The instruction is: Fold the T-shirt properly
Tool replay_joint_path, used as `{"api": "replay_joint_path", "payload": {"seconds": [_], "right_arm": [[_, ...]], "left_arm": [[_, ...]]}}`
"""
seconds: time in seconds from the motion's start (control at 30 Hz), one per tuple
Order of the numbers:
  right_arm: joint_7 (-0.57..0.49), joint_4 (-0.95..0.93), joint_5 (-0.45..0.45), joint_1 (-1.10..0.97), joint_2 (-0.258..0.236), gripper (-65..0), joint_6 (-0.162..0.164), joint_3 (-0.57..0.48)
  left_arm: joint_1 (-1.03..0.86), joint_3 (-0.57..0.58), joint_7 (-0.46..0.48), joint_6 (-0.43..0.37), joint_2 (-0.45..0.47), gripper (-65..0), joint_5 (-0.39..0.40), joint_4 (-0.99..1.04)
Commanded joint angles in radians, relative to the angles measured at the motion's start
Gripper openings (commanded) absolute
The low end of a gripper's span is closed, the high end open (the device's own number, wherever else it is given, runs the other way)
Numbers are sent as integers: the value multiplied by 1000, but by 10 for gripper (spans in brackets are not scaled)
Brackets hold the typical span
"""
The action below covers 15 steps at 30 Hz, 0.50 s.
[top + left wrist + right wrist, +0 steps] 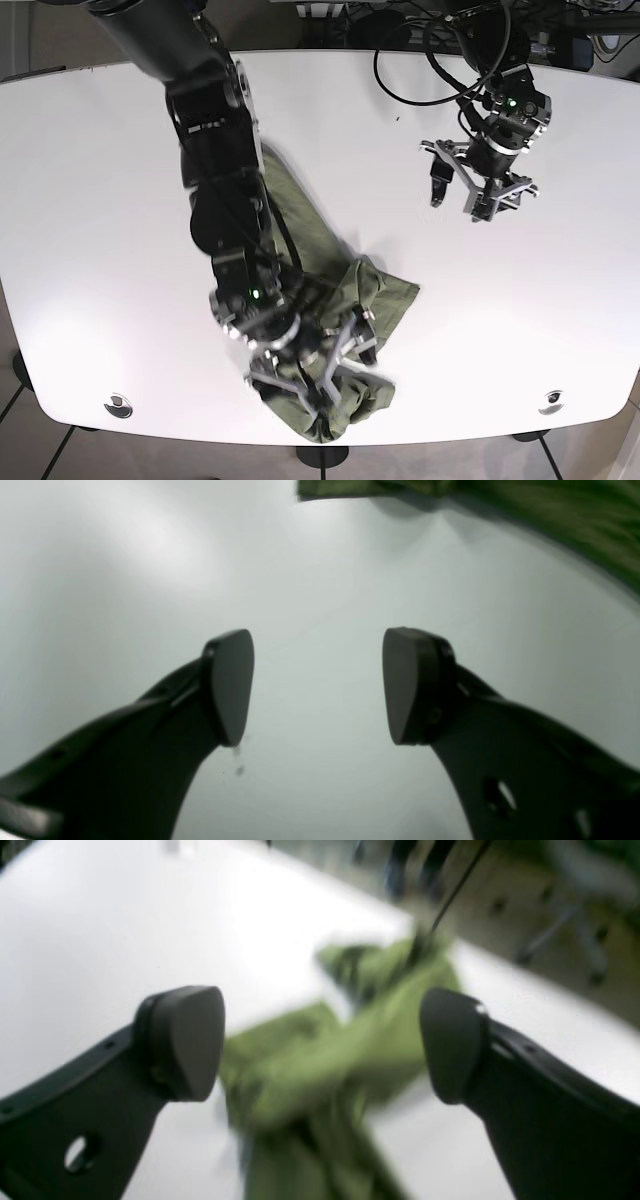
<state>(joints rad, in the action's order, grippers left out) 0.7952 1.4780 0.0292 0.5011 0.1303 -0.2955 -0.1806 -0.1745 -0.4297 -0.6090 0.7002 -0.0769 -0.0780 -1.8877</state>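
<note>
An olive-green T-shirt [320, 260] lies crumpled in a long heap on the white table [100, 200], running from the middle to the front edge. My right gripper [325, 375] hangs open well above the shirt's front end. In the right wrist view the blurred shirt [320, 1065] shows between the spread fingers of the gripper [320, 1045], which holds nothing. My left gripper [458, 200] is open and empty over bare table, to the right of the shirt. In the left wrist view the gripper [317, 685] faces white table, with an edge of the shirt [575, 515] at the top right.
Black cables [440, 60] loop over the table's back edge behind the left arm. Two round fittings [118, 405] [550, 402] sit near the front corners. The table's far edge and the floor with chair legs [560, 935] show in the right wrist view.
</note>
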Motion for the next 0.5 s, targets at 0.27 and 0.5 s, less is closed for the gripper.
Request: {"api": "replay_joint_path", "payload": {"seconds": [0.27, 0.5], "right_arm": [[-294, -325, 8, -89, -51, -60, -1, 19], [-498, -647, 8, 15, -79, -189, -1, 20]], "left_arm": [[7, -53, 24, -2, 2, -278, 14, -17], [-10, -74, 24, -2, 2, -278, 16, -22]]}}
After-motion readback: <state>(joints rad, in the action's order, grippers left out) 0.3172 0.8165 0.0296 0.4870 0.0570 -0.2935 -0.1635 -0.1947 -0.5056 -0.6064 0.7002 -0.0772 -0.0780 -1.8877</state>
